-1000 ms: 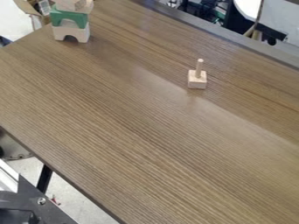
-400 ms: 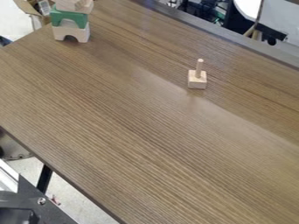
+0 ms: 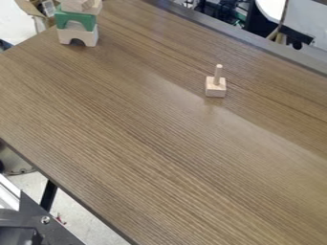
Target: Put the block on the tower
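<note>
Standing well apart from the tower [image 3: 90,39], the pale wooden block [image 3: 216,91] with its upright peg [image 3: 218,75] sits in the upper right part of the counter [image 3: 147,134]. Cut off by the top edge at the upper left, the tower shows a whitish arch under a green arch [image 3: 62,20], then pale wooden pieces [image 3: 76,5] whose full height is hidden; whether the end effector is wide, narrow or holding something, I cannot tell.

Camera high, slanting down across table [image 3: 147,139].
</note>
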Controlling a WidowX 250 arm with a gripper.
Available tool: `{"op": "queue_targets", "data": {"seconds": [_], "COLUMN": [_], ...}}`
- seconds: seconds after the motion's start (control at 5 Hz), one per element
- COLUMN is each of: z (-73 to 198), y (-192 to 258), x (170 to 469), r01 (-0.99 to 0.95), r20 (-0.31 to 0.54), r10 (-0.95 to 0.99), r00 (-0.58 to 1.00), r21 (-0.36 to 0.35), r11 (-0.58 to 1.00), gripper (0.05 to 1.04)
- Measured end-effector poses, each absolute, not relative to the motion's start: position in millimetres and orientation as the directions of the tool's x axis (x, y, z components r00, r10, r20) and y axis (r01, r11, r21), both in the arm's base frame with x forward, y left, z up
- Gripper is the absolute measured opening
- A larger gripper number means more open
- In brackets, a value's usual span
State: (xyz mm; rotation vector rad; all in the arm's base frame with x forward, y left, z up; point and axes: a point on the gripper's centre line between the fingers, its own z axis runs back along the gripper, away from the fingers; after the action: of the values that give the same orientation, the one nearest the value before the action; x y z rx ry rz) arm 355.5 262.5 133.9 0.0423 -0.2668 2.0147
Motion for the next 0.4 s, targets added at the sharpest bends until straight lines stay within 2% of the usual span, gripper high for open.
{"op": "queue_targets", "data": {"seconds": [0.4], "z": [134.0], "y": [262.1], "x": [354.3], "r01": [-0.891], "r20": [0.144], "r10": [0.884], "r00": [-0.446], "r21": [-0.162], "r11": [-0.423], "gripper": [0.562]}}
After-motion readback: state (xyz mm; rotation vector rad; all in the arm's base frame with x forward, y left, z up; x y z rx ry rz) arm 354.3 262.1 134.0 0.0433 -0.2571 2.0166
